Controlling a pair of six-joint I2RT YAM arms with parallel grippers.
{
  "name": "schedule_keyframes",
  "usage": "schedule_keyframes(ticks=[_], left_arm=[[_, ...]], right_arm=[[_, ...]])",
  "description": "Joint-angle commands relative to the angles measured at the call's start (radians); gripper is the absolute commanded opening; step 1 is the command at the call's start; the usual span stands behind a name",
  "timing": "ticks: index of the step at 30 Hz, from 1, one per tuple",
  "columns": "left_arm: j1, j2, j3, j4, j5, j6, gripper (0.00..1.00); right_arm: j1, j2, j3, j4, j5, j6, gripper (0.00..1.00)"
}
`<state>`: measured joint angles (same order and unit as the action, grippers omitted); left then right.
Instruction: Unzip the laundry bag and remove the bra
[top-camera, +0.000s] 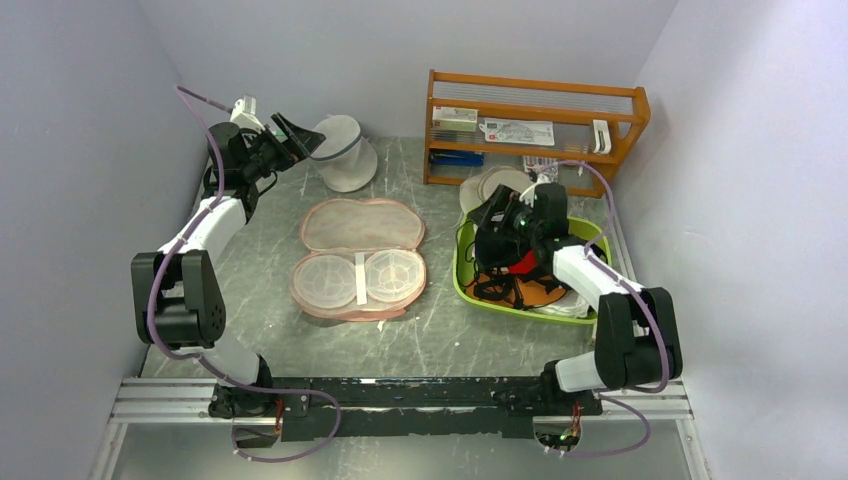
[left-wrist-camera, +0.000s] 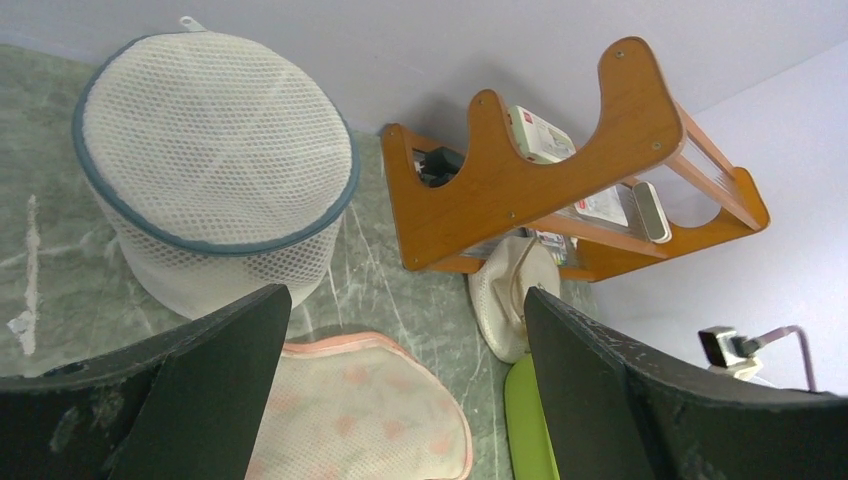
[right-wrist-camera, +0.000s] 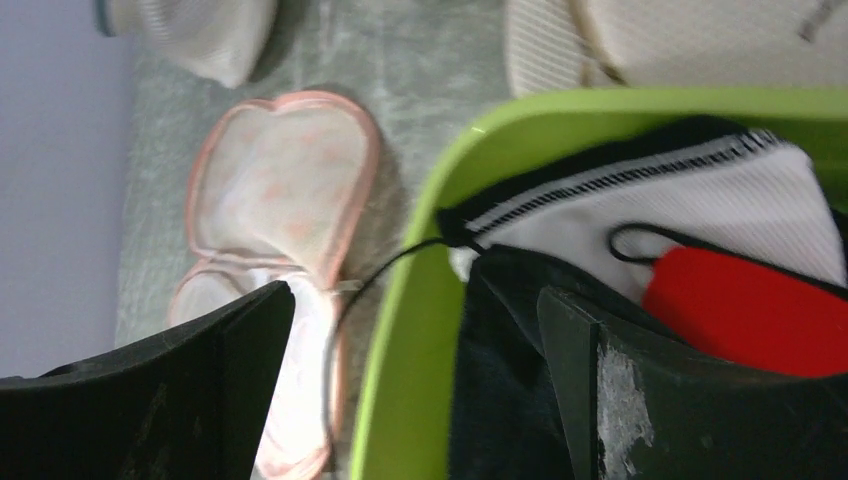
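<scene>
Laundry bag (top-camera: 358, 258) lies unzipped and spread flat at mid-table, printed lid half to the rear, both white mesh cups upward and empty. My right pincer (right-wrist-camera: 415, 295) hangs over the left rim of the green basket (top-camera: 461, 262), jaws wide apart, nothing clamped. Bra (right-wrist-camera: 495, 380), black, lies in that basket beside a red garment (right-wrist-camera: 740, 310); one thin strap trails over the rim. My left pincer (left-wrist-camera: 408, 292) is raised near the white cylindrical mesh bag (top-camera: 345, 152), jaws fully spread, empty

Open tabletop (top-camera: 260, 270) left of laundry bag (top-camera: 358, 255), green bin (top-camera: 462, 262) right, wooden rack (top-camera: 535, 88) behind
</scene>
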<state>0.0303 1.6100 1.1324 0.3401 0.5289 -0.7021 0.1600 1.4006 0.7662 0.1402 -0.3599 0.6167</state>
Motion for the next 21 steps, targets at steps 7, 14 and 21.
schedule_keyframes(ticks=[7, 14, 21], left_arm=[[0.034, 0.014, 0.034, 0.033, 0.044, -0.041, 0.98], [0.036, 0.006, 0.031, 0.028, 0.036, -0.033, 0.98], [0.034, -0.005, 0.032, 0.017, 0.027, -0.016, 0.98]], right_arm=[[-0.126, -0.052, -0.238, -0.029, 0.159, -0.071, 0.93], [-0.123, -0.214, -0.131, -0.179, 0.134, -0.128, 0.93], [-0.057, -0.311, -0.026, -0.286, 0.138, -0.165, 0.94]])
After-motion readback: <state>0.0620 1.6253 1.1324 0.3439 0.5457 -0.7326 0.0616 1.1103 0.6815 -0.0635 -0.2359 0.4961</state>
